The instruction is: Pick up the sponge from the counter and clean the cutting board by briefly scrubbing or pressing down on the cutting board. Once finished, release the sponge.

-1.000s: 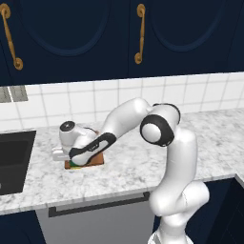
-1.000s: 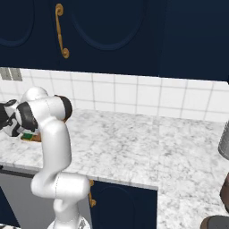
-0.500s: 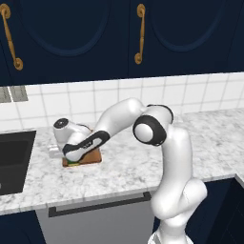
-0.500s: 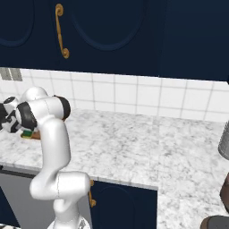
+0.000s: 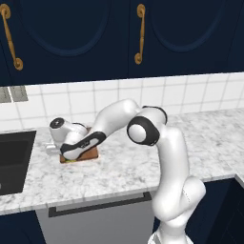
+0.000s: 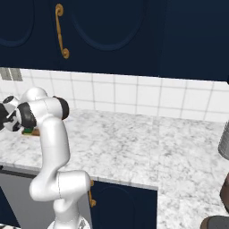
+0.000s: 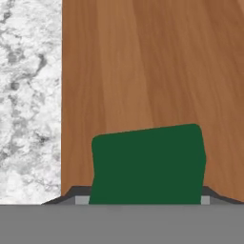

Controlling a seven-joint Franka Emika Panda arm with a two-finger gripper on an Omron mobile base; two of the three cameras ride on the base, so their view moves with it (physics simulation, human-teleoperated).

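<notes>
Swung further left, arm presses sponge [image 7: 147, 164] onto cutting board [image 7: 143, 71].

You see the counter [image 5: 124, 167], white marble with grey veining, running under the tiled wall. The cutting board [image 7: 157, 66] lies flat on it; in the hand view bare marble shows at its 9 o'clock side. The sponge [image 7: 148, 164] rests on the board.
</notes>
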